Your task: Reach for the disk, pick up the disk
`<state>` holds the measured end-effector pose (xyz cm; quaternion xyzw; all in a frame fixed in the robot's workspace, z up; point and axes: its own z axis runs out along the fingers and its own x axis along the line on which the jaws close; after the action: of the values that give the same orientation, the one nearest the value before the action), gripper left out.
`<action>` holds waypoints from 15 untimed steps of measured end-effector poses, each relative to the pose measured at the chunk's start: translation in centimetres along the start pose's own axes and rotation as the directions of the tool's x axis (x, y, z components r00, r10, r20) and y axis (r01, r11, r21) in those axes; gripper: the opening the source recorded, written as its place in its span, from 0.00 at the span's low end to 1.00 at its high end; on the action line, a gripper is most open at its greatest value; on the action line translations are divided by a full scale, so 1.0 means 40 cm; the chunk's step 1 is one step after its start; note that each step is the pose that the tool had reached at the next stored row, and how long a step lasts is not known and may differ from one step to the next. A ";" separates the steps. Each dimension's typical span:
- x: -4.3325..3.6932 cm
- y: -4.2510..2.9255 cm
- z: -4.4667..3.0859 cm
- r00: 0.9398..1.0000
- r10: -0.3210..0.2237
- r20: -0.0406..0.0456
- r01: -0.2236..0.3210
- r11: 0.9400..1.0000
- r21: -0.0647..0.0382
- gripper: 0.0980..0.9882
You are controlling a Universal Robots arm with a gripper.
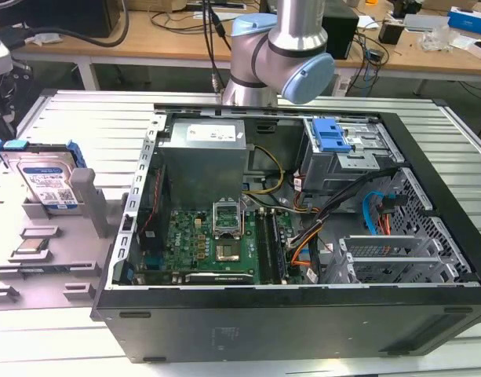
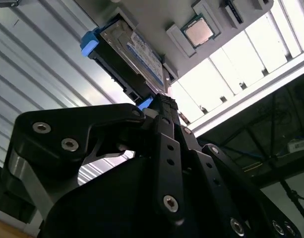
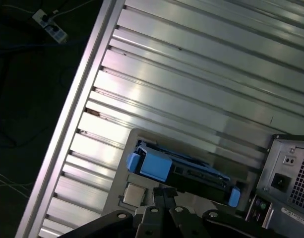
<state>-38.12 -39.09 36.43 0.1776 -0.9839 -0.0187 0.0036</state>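
The tool point(image 2: 160, 101) is pressed together at its tips and holds nothing; in the first wrist view the two narrow tips point(image 3: 164, 192) sit side by side with barely a slit between them. Straight ahead of the tool, past its tips, is the disk point(image 2: 137, 54). It is a silver metal drive with a white-and-blue label and a blue plastic bracket around its edges. It stands on edge in a slot of a grey holder point(image 1: 83, 196) on the ribbed metal bench point(image 1: 83, 110). In the first wrist view the disk point(image 3: 184, 171) shows its narrow top side, with blue bracket ends at both corners. How far the tips are from it cannot be told, but nothing shows them touching.

Just to one side of the disk, also ahead of the tool, a small square processor chip point(image 2: 197, 30) lies flat in its own recess of the same holder.

In the exterior view the disk point(image 1: 45, 179) leans in the holder at the exterior view's left. Beside it is an open black computer case point(image 1: 303, 314), and the arm point(image 1: 283, 55) rises behind that case.
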 end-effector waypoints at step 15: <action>0.000 0.000 0.000 0.989 -0.149 -0.006 0.149 0.989 0.000 0.01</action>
<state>-38.12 -39.09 36.43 0.2509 -0.9678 -0.0184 0.0050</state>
